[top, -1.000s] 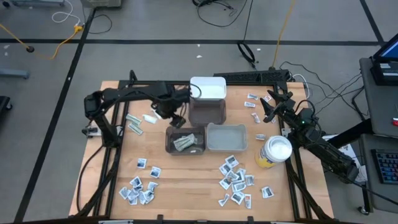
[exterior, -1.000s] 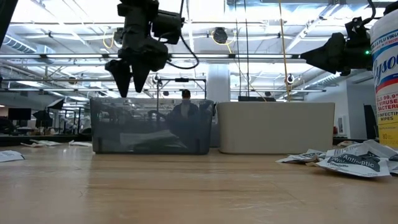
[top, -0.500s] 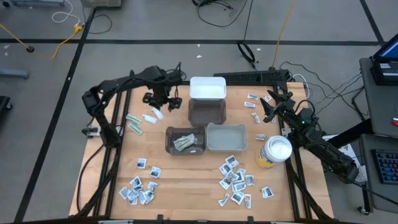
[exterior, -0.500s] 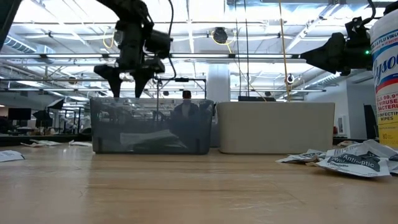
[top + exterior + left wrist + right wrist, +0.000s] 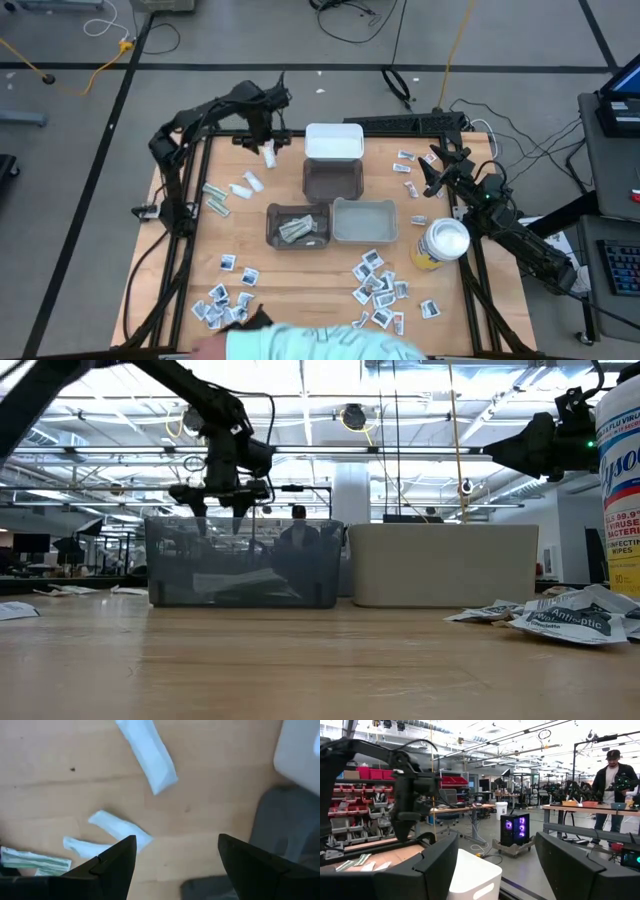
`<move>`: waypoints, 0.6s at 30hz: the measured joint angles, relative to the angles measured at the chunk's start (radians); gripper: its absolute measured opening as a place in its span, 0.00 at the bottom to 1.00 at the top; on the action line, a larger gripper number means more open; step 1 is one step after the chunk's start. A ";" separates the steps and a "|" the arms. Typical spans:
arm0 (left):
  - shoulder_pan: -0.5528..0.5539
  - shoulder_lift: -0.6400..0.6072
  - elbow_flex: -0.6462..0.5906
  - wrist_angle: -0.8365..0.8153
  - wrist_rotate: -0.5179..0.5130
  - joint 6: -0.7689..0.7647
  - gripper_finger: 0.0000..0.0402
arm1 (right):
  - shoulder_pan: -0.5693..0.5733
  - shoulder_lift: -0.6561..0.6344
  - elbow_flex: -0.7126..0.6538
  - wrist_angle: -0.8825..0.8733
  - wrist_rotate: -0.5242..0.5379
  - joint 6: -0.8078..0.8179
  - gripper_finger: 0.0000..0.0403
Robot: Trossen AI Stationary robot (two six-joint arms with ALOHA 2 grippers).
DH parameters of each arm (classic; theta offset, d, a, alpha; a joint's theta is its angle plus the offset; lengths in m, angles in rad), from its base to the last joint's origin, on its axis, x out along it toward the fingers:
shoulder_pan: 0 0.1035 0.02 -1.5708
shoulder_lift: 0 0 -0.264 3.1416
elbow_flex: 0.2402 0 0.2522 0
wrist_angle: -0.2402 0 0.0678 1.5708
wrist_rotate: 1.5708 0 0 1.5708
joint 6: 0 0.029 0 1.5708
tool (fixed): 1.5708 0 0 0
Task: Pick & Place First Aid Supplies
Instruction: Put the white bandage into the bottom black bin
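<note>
The first aid supplies lie flat across the wooden table (image 5: 300, 262). Narrow white strip wrappers (image 5: 268, 155) (image 5: 149, 754) lie at the far left. Square sachets are heaped near left (image 5: 225, 303) and near right (image 5: 380, 285), and some strip wrappers lie in a dark bin (image 5: 298, 225). My left gripper (image 5: 262, 135) (image 5: 176, 838) hangs open above the far-left strips, pointing down with nothing between its fingers. My right gripper (image 5: 435, 170) (image 5: 495, 840) waits open at the table's far right, above the table.
A white bin (image 5: 334, 142), a dark bin (image 5: 333, 180) and a grey bin (image 5: 364, 221) stand mid-table. A yellow canister with a white lid (image 5: 440, 243) is at the right. A person's light-sleeved arm (image 5: 320, 340) reaches in over the near edge.
My left gripper has swung from beside the dark bins toward the table's far edge, rolling about its own axis as it went, and now hangs over the far-left strip wrappers. A person's arm has come into view at the near edge.
</note>
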 joint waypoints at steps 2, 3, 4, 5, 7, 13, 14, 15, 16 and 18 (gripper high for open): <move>0.022 0.033 0.045 -0.030 0.000 0.020 0.72 | 0.000 0.000 0.000 0.000 0.000 0.000 0.65; 0.034 0.047 0.066 -0.045 0.000 0.032 0.72 | 0.000 0.000 0.000 0.000 0.000 0.000 0.65; 0.045 0.061 0.085 -0.062 -0.001 0.044 0.72 | 0.000 0.000 0.000 0.000 0.000 0.000 0.65; 0.055 0.072 0.101 -0.076 -0.004 0.055 0.72 | 0.000 0.000 0.000 0.000 0.000 0.000 0.65; 0.069 0.089 0.118 -0.086 -0.011 0.058 0.71 | 0.000 0.000 0.000 0.000 0.000 0.000 0.65; 0.080 0.122 0.088 -0.076 -0.009 0.060 0.71 | 0.000 0.000 0.000 0.000 0.000 0.000 0.65; 0.078 0.130 0.080 -0.068 -0.007 0.064 0.71 | 0.000 0.000 0.000 0.000 0.000 0.000 0.65; 0.077 0.134 0.071 -0.057 -0.004 0.065 0.71 | 0.000 0.000 0.000 0.000 0.000 0.000 0.65; 0.075 0.138 0.061 -0.043 0.000 0.065 0.71 | 0.000 0.000 0.000 0.000 0.000 0.000 0.65; 0.074 0.139 0.030 -0.007 0.011 0.066 0.71 | 0.000 0.000 0.000 0.000 0.000 0.000 0.65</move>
